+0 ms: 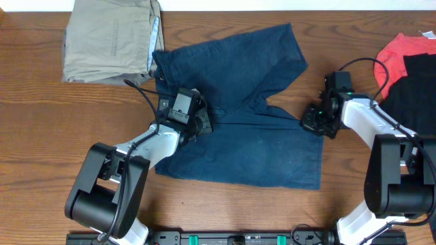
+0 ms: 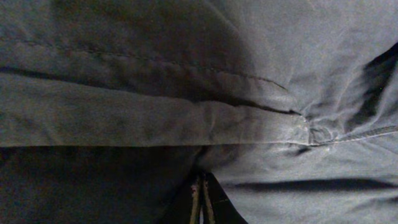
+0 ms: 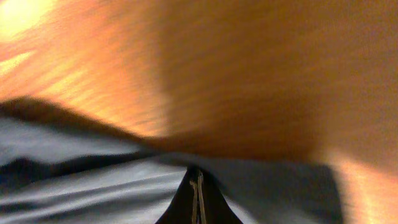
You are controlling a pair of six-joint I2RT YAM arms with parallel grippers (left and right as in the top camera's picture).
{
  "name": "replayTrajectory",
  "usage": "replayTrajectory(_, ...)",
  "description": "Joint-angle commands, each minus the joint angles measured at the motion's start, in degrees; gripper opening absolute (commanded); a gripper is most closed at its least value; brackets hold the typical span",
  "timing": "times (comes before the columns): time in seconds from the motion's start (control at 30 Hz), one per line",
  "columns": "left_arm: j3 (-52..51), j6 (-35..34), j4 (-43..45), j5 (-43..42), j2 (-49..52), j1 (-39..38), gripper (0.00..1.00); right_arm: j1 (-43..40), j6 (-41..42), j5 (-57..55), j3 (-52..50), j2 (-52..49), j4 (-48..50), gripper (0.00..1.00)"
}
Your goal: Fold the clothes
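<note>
From overhead, a pair of dark navy blue denim-like shorts (image 1: pixel 252 129) lies spread flat in the middle of the brown wooden worktop (image 1: pixel 41 136), legs towards the right edge. The left end effector (image 1: pixel 197 124) rests on the shorts near the waistband. The right end effector (image 1: pixel 315 124) sits at the hem of the near leg. A folded khaki-tan garment (image 1: pixel 109 41) occupies the far left corner, and a red garment (image 1: pixel 402 54) and a black garment (image 1: pixel 422 82) lie at the right edge.

In the left wrist view, navy cloth (image 2: pixel 249 62) fills everything. The left end effector (image 2: pixel 200 202) is pressed together against it. Whether a fold is caught does not show.

The right wrist view is blurred. The right end effector (image 3: pixel 198 196) is pressed together at the cloth's edge (image 3: pixel 93 180), with bare worktop (image 3: pixel 217 74) beyond.
</note>
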State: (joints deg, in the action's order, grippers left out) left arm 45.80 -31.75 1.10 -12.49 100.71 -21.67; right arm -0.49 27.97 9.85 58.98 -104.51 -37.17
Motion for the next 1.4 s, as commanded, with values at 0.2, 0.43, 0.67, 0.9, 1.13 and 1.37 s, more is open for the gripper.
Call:
replayTrajectory(0.2,-1.75,-0.09,-2.40,8.68,2.19,0.85,0.06,-2.86,-0.72,-21.33,7.43,-1.88,-11.47,0.01)
replayTrajectory(0.43,-1.75,-0.07,-6.14,8.50,-1.60,0.85,0.06,-2.12,5.66,-21.97,13.64,1.62,-20.39,0.01)
replayTrajectory(0.67,-1.75,-0.04,-12.07,10.47,-11.39,-0.28,0.06,1.86,1.64,-14.99,14.69,13.00,-16.74,0.01)
replayTrajectory(0.9,-1.75,-0.04,-12.22,18.43,-18.08,-6.99,0.06,10.29,-4.00,-0.90,14.69,17.49,-2.21,0.04)
replayTrajectory(1.13,-1.75,-0.02,-6.25,27.12,-17.81,-9.97,0.06,19.26,-2.60,-0.02,14.69,10.95,9.16,0.04)
replayTrajectory(1.37,-1.75,4.57,-2.54,23.30,-13.81,-8.15,0.06,22.21,-5.55,4.57,16.26,-1.57,12.55,0.04)
